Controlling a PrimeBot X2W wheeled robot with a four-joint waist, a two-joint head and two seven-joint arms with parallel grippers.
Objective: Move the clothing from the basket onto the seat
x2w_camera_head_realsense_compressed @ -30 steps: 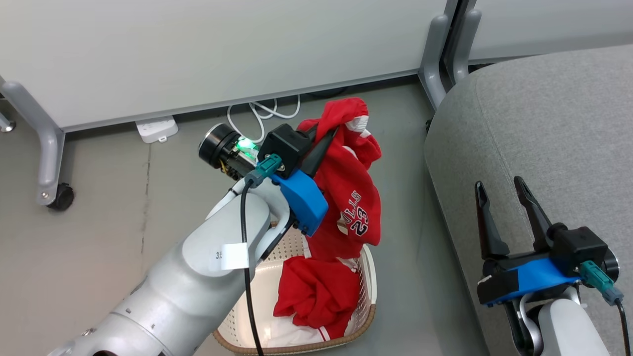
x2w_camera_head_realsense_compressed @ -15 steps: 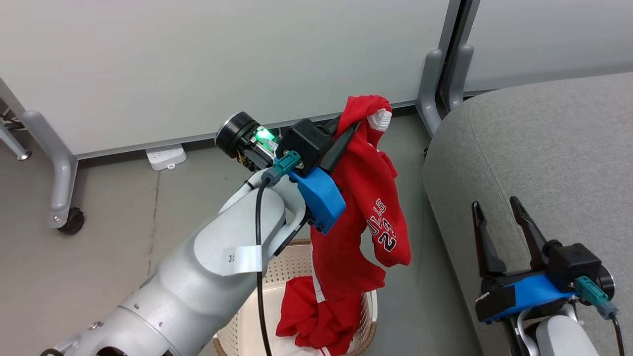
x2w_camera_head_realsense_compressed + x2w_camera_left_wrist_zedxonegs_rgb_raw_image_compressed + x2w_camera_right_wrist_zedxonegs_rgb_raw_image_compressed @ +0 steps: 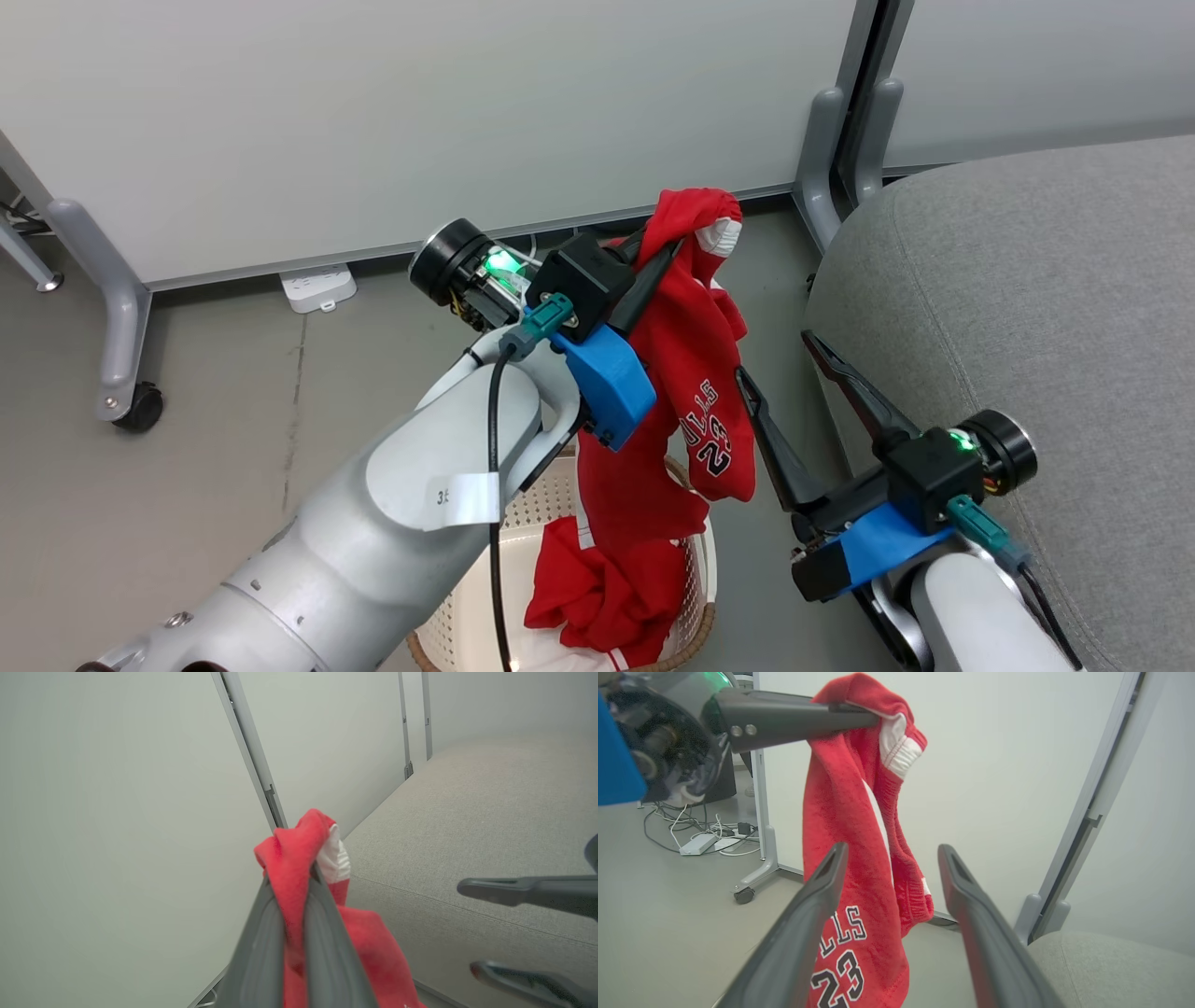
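My left gripper [image 3: 670,245] is shut on a bunched fold of the red clothing [image 3: 695,373], a jersey with white trim and number lettering that hangs down towards the basket [image 3: 551,509]. More red fabric [image 3: 607,597] lies in the basket. To the jersey's right my right gripper [image 3: 775,357] stands open, fingers pointing at the hanging cloth. In the right wrist view the jersey [image 3: 850,812] hangs just beyond the open right gripper [image 3: 893,854]. The left wrist view has the left gripper [image 3: 292,886] pinching red cloth [image 3: 299,840]. The grey seat [image 3: 1027,280] is at the right.
White partition panels stand behind on grey legs [image 3: 117,308] with castors [image 3: 140,409]. A white power strip [image 3: 319,285] lies on the floor by the panel, with cables [image 3: 691,830] nearby. The seat's rounded corner [image 3: 840,243] is close beside the jersey.
The left gripper has lifted the jersey higher, out of the basket. The right gripper has swung left from the seat's front towards the hanging jersey, still open. The head camera has shifted.
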